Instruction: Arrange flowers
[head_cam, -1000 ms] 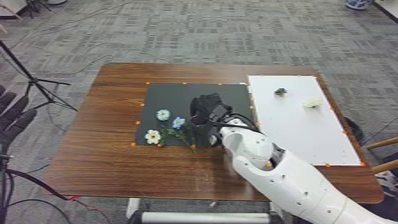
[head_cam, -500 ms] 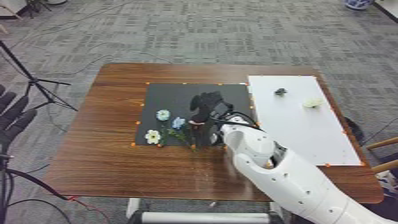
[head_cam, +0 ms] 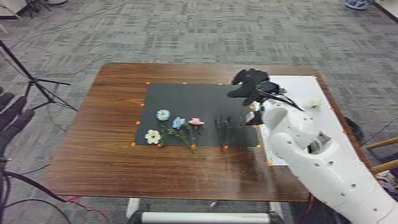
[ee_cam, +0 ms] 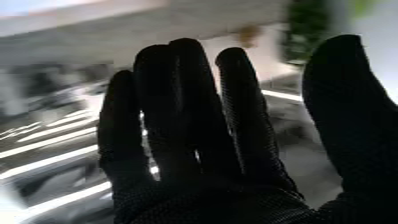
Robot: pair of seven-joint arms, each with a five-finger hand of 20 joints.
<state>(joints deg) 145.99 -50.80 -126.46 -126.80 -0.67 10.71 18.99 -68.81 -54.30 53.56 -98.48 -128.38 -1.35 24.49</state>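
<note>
1. flowers (head_cam: pixel 179 122) on mat (head_cam: pixel 191 97), near-left corner
2. stems toward mat's near edge
3. right hand (head_cam: pixel 251 82), fingers straight, thumb apart, over mat's far-right corner
4. left hand (head_cam: pixel 12 120), fingers straight

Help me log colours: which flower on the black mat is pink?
The pink flower lies immediately right of the blue flower; the pale blue flower and white flower are farther left.
</note>
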